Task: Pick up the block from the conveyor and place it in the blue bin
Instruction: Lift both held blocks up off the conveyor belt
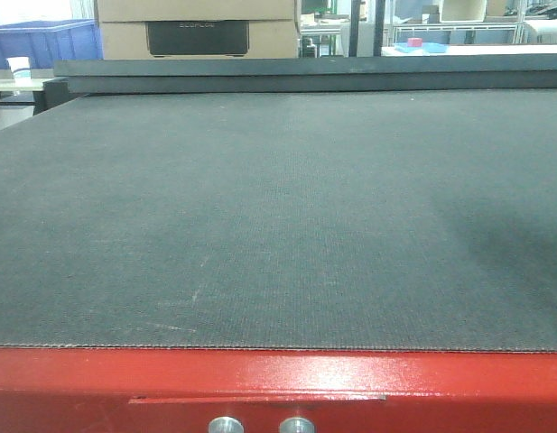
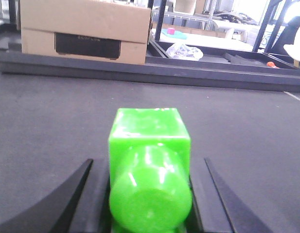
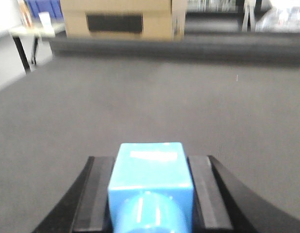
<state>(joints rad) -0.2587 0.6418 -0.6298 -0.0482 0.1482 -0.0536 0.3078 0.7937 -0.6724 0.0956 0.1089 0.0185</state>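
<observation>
Grabs made, placing left
Left gripper (image 2: 149,164) clamped a green block (image 2: 150,141), right gripper (image 3: 150,161) a blue block (image 3: 150,177), over the conveyor (image 1: 278,225); the blue bin (image 1: 39,41) (back-left, well apart) stood unreached, so carry and release remained.

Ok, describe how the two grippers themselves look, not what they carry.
Both look alike. The left gripper has matte black fingers that flare outward like fins, with flat dark inner pads. The right gripper shows the same black flared fingers and dark grey inner pads. No cables, markings or arm links are in view.
</observation>
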